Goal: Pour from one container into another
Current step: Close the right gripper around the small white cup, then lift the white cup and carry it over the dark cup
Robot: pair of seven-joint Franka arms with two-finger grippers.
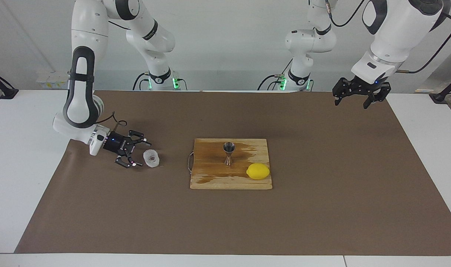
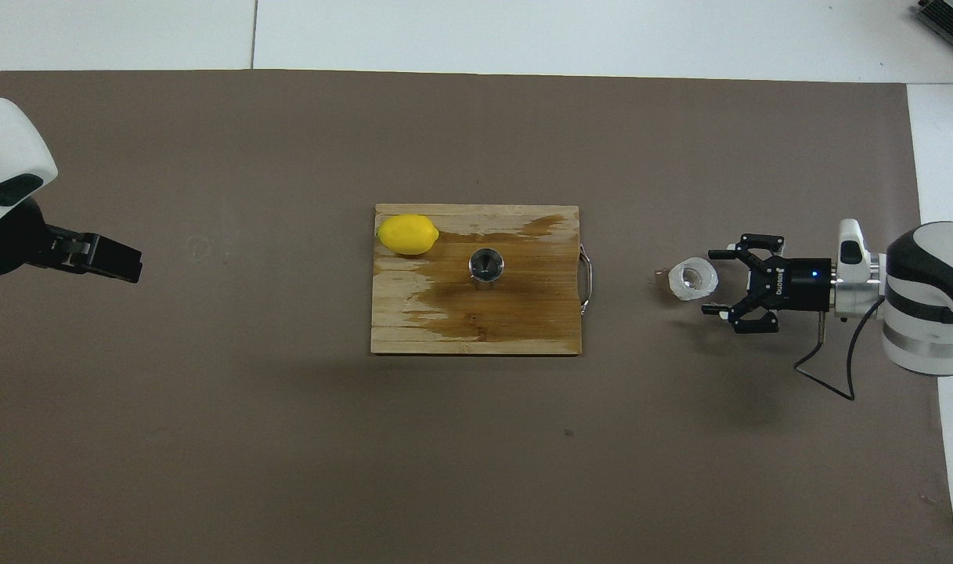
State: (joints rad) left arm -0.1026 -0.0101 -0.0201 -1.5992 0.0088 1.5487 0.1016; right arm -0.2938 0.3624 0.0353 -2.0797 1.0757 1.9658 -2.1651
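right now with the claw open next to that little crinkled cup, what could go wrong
1. The crinkled cup looks thin and soft; the open right claw sits just beside it and could nudge, tip or crush it on closing.
2. The jigger stands upright on a narrow waist on the wet-stained cutting board; a bump while pouring could topple it.
3. The jigger's mouth is small, so the pour may miss. The lemon lies close by.

The left claw waits raised.

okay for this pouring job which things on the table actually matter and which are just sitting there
Part of the job:
- crinkled white cup, on the brown mat beside the open right gripper
- steel jigger, upright on the cutting board

Just lying about:
- lemon, on the board's corner
- wooden cutting board, stained wet
- left gripper, open, waiting over the mat's edge
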